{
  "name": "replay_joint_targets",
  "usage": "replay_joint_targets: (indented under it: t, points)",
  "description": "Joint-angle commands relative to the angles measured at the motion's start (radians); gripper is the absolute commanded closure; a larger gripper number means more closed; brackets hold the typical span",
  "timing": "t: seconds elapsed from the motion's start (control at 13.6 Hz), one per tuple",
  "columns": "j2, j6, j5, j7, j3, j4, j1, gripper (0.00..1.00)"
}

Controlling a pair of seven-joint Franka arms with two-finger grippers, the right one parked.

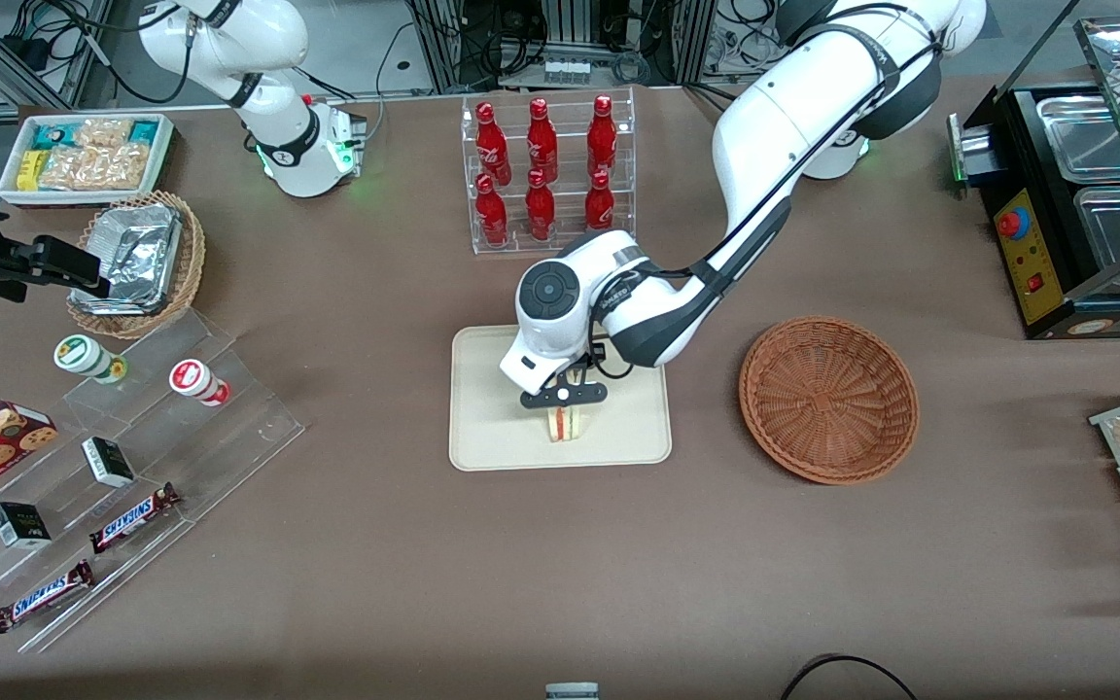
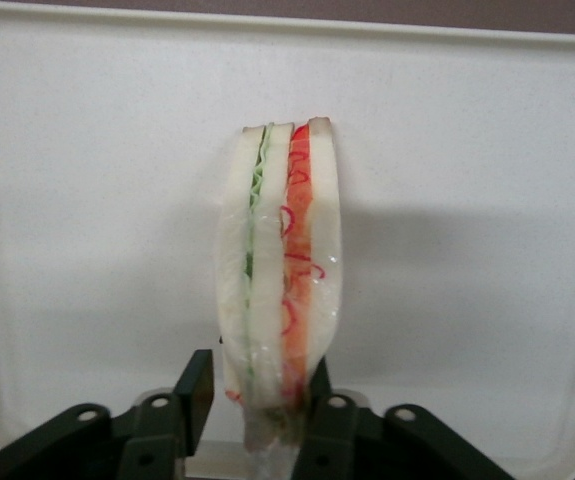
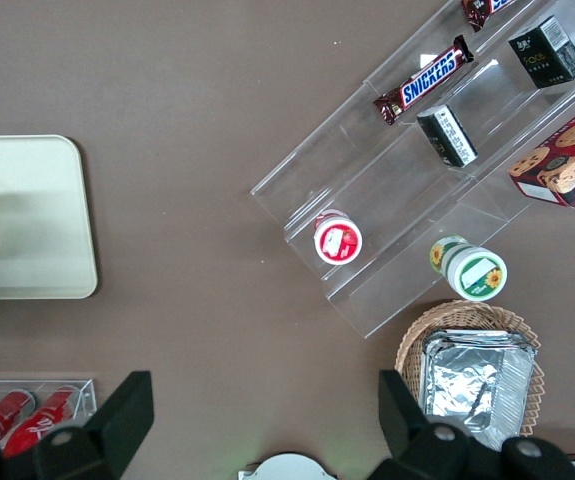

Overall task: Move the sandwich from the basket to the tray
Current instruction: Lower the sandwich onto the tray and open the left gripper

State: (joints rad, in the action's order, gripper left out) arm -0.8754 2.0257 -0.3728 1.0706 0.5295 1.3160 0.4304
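Your gripper (image 1: pixel 565 401) holds the sandwich (image 1: pixel 566 423) upright over the tray (image 1: pixel 482 428). Its fingers flank the sandwich's bottom end. The basket (image 1: pixel 827 397) sits beside the tray.

The front view looks steeply down on the whole tabletop (image 1: pixel 560 583) from high up. The left wrist view sits close over the gripper (image 2: pixel 257 400), facing the tray (image 2: pixel 87 200). The right wrist view looks straight down, apparently from higher, sharing that tray's edge (image 3: pixel 57 200) with both.

Matt black tool (image 2: pixel 257 405) beside glossy film-wrapped sandwich (image 2: pixel 279 270), smooth matt cream tray (image 2: pixel 87 200), rough woven wicker basket (image 1: pixel 828 399).
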Motion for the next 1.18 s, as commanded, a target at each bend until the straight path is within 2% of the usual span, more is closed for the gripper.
replay_joint_targets:
  t: [0.0, 0.59, 0.96, 1.1]
  points:
    - [-0.002, -0.008, -0.015, 0.022, 0.003, -0.063, 0.005, 0.0]
    - [0.101, -0.093, -0.028, 0.016, -0.002, -0.087, -0.019, 0.0]
    - [0.213, -0.128, -0.015, -0.023, 0.001, 0.0, -0.143, 0.0]
    - [0.248, -0.178, -0.012, -0.088, 0.004, 0.026, -0.191, 0.0]
